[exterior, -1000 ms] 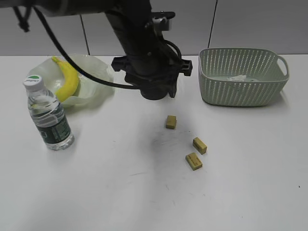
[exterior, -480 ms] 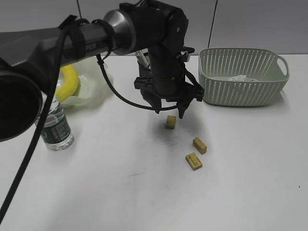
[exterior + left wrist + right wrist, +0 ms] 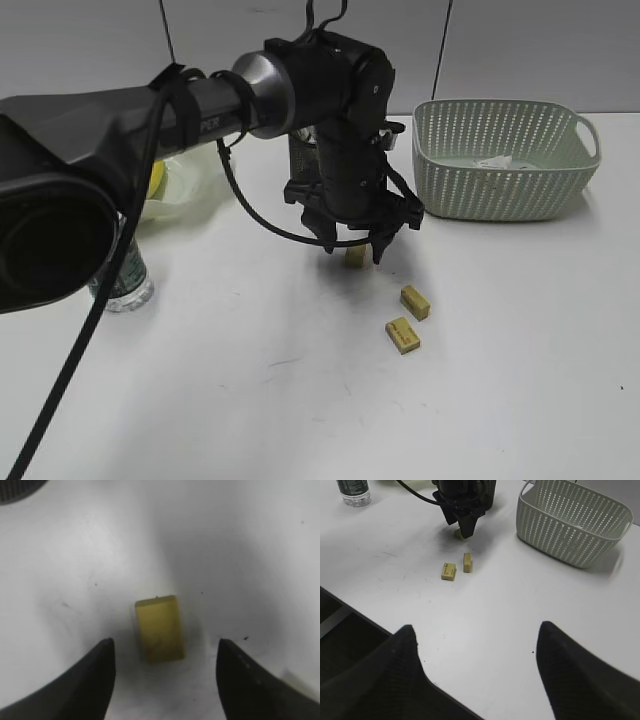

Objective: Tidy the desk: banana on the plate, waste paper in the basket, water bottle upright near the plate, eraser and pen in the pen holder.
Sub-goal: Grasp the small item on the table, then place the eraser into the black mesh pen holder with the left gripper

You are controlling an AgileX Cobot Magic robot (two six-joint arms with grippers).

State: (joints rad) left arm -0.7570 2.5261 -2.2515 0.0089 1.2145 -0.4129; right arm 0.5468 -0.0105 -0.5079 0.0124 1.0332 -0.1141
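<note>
Left wrist view: open left gripper [image 3: 161,680] straddles a small yellow eraser [image 3: 159,628] lying on the desk [image 3: 250,555], holding nothing.
Likely light, firm, slightly grippy; pinch its long sides.

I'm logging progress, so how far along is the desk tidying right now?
Partly done, it seems: the paper lies in the basket and the bottle stands upright by the plate. The banana is hidden behind the arm. In hand: the left hand hangs open over one eraser, not gripping it. Left: all three erasers, two lying further out, must go in the holder. No pen shows.
</note>
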